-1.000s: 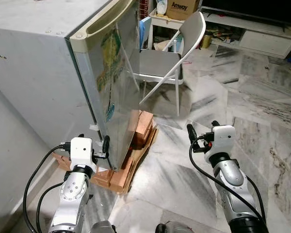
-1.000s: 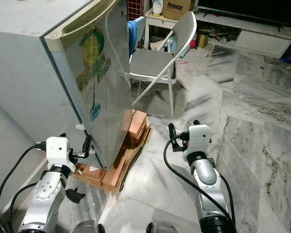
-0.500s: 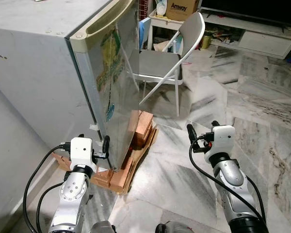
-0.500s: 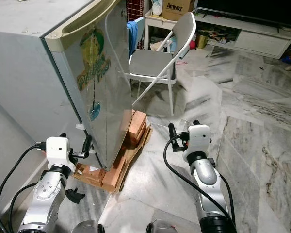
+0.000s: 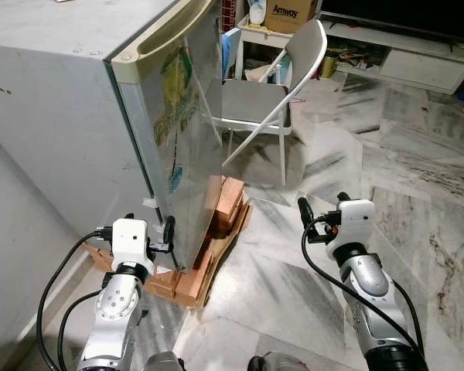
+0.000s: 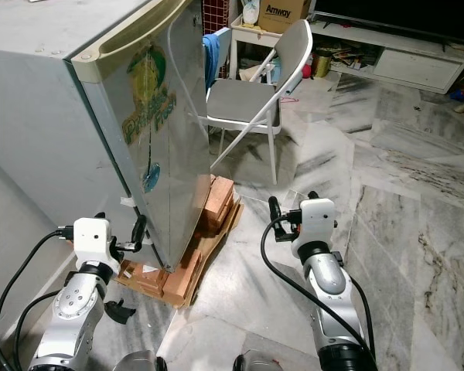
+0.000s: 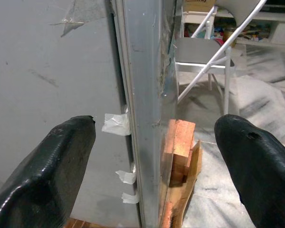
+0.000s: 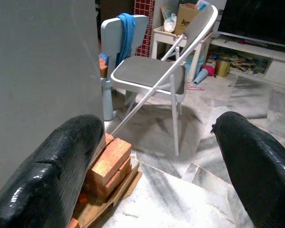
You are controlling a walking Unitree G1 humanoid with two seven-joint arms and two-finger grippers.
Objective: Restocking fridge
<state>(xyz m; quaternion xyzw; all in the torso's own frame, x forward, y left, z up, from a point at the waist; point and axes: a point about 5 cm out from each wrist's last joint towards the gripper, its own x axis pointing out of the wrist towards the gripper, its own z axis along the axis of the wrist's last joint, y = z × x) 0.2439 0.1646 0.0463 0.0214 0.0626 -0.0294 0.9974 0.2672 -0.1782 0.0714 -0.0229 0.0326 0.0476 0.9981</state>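
Left gripper [image 7: 154, 142] sits low at the fridge's bottom corner, fingers spread wide either side of the door edge, holding nothing; right gripper [image 8: 159, 156] hangs over open floor to the right, fingers also apart and empty. Readable text: "Amway" on a cardboard box [image 5: 291, 13] on the white side table behind the chair; the door sticker [image 5: 172, 116] has green and yellow lettering, not legible. Small grey fridge [image 5: 77, 124] stands at left, door shut, beige handle strip along the door's top edge, scuffed side panel, bits of white tape [image 7: 116, 124] at the seam. It rests on bricks [image 5: 226, 202] and flattened cardboard. Grey folding chair [image 5: 271, 97] stands just behind the door side, a blue cloth [image 8: 127, 28] draped on a pale-blue chair beyond. Marble floor [image 5: 387, 170] to the right is open.
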